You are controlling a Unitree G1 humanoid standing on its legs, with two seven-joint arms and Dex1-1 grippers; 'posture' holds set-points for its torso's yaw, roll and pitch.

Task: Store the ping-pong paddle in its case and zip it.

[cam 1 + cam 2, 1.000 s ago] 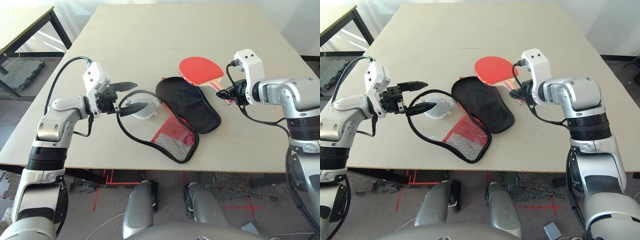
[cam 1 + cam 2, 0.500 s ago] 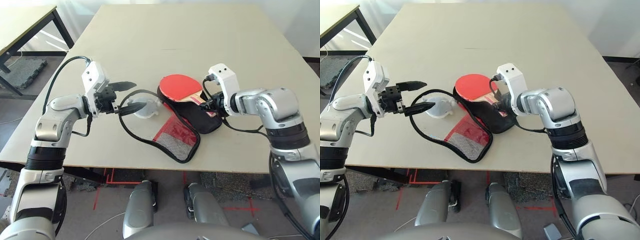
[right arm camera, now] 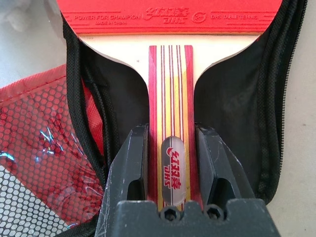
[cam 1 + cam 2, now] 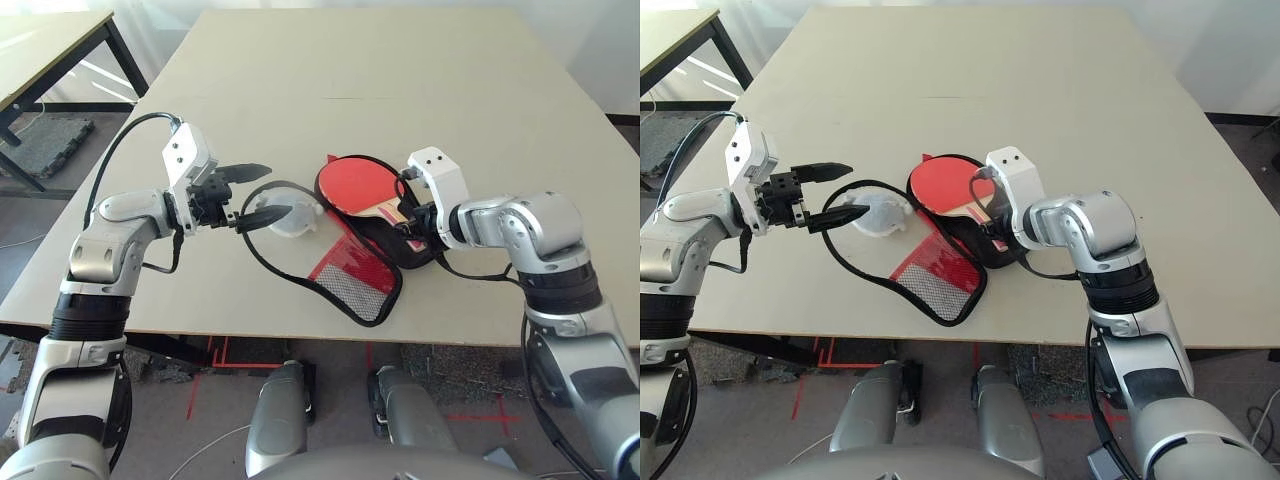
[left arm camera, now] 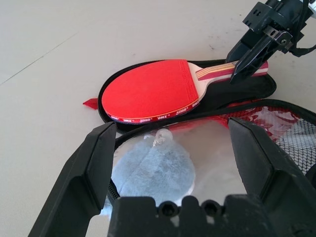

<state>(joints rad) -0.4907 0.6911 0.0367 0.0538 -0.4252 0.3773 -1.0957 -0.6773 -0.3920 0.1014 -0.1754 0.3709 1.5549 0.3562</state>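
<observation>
The ping-pong paddle (image 4: 358, 185) lies with its red blade over the black lining of the open case (image 4: 408, 243). My right gripper (image 3: 171, 136) is shut on the paddle's striped wooden handle (image 3: 171, 98), just above the narrow end of the case. The case's red and black mesh flap (image 4: 350, 280) is folded out toward the table's front edge. My left gripper (image 4: 258, 192) stands open at the flap's left end. The black zipper edge (image 5: 207, 116) runs between its fingers (image 5: 94, 163).
A pale grey lump (image 5: 148, 168) under clear plastic lies inside the flap's loop, close to my left gripper. The far half of the beige table (image 4: 350, 80) is bare. A second table (image 4: 50, 40) stands at the far left.
My right gripper has carried the paddle left, from the table beside the case to over the case's black lining. The left arm has stayed where it was.
</observation>
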